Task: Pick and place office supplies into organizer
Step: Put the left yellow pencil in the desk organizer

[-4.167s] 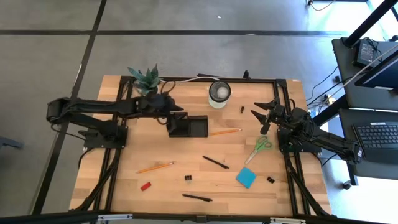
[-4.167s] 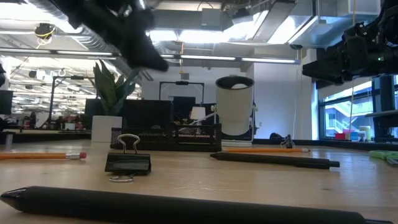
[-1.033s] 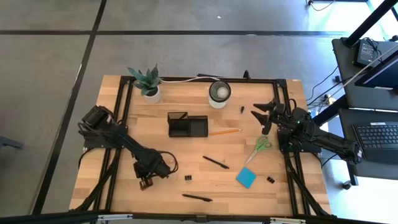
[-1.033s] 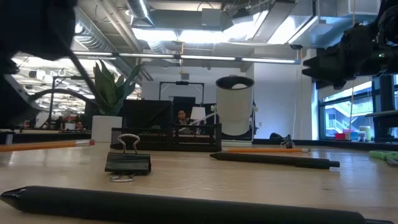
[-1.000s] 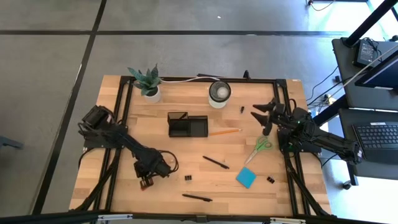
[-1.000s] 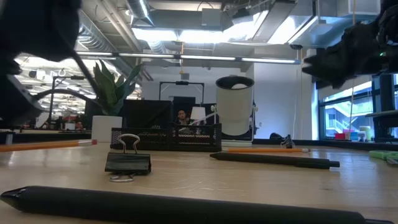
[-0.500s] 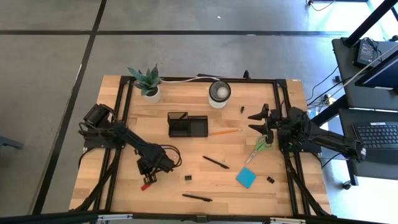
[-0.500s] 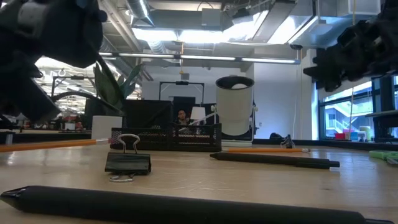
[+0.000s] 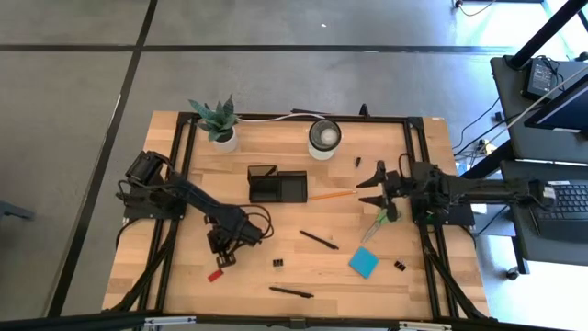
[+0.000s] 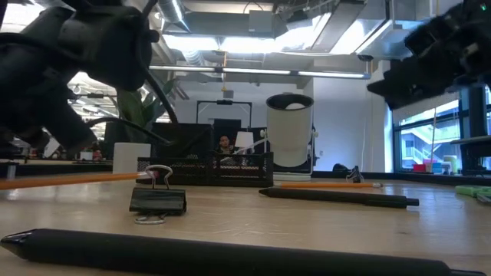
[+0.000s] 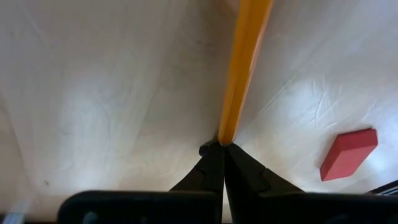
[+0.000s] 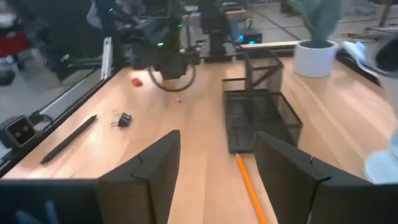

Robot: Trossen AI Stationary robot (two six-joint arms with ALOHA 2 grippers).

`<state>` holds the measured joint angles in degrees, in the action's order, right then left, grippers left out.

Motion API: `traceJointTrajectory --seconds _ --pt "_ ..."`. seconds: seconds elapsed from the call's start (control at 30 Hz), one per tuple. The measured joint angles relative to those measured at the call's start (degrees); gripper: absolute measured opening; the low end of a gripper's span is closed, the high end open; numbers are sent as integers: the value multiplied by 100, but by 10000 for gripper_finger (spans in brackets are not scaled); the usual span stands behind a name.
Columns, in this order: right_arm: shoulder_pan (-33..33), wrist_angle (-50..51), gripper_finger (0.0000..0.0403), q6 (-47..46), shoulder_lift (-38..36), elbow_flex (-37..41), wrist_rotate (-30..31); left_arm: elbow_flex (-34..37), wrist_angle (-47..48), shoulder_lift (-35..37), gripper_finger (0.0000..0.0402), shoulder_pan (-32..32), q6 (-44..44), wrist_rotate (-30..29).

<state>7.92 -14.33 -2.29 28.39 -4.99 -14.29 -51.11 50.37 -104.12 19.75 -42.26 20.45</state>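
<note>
Left wrist view: the left gripper (image 11: 222, 149) is clamped on the end of an orange wooden pencil (image 11: 244, 65), whose length runs straight ahead. Farther off, the black mesh organizer (image 9: 277, 186) waits; the right gripper (image 9: 380, 189) hovers with its fingers spread.

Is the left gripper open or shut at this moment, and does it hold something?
Shut: in the left wrist view the left gripper has its two fingertips pressed together on the end of an orange pencil, near the red eraser.
</note>
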Motion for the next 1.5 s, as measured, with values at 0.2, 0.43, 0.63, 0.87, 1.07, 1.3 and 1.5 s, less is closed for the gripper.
traceJointTrajectory --seconds 0.2,0.43,0.63,0.87,1.07,1.3,1.5 --pt "-565 -32 207 327 1323 -744 689 -7 -9 2 2 -9 2 -4" --pt "-924 -936 207 414 3028 -1436 730 -7 -13 2 2 -9 2 -9" --pt "-1044 -1549 207 407 3968 -2091 728 -7 -16 2 2 -9 3 -9" --pt "-1063 -1614 207 364 4733 -2652 715 -7 -16 2 2 -6 4 -11" --pt "-1210 -2436 207 240 5858 -2761 708 -7 -16 4 2 -4 7 -13" --pt "-1313 -4267 207 -83 7225 -2799 715 -7 -18 4 2 -2 7 -14" --pt "-1451 -4259 207 80 8147 -3525 743 -7 -18 4 2 -2 7 -17"
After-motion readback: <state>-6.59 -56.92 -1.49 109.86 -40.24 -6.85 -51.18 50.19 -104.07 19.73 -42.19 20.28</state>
